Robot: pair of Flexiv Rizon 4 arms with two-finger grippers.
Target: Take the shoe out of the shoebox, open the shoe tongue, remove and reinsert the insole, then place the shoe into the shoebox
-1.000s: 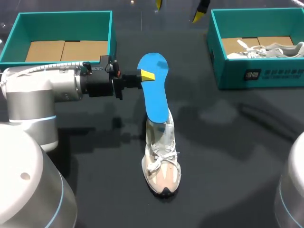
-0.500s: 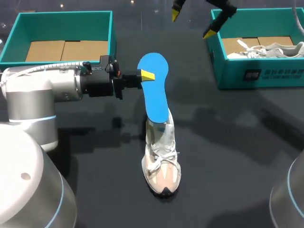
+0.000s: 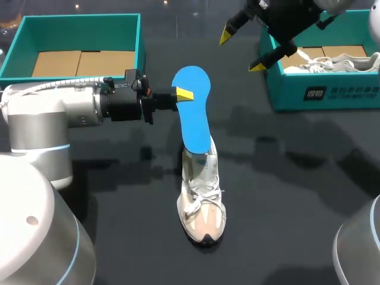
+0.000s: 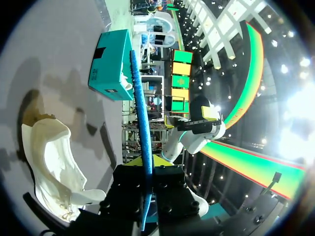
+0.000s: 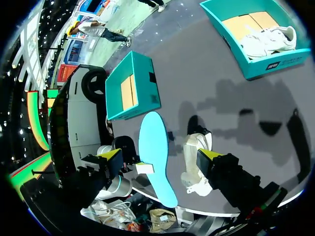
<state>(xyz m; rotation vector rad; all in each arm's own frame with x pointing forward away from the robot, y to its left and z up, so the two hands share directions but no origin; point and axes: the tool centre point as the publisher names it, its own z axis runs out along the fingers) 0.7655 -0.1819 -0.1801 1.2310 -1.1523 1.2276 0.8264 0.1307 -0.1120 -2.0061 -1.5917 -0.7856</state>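
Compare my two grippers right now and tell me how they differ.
The left gripper is shut on the blue insole; the right gripper is open and empty. The left gripper lies level, pointing sideways at the insole held above the shoe; the right gripper hangs near the right shoebox. Both have yellow tips.

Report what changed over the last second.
The right claw, open, came in from the far side toward the blue insole. The left claw stayed shut on the insole, and the shoe did not move.
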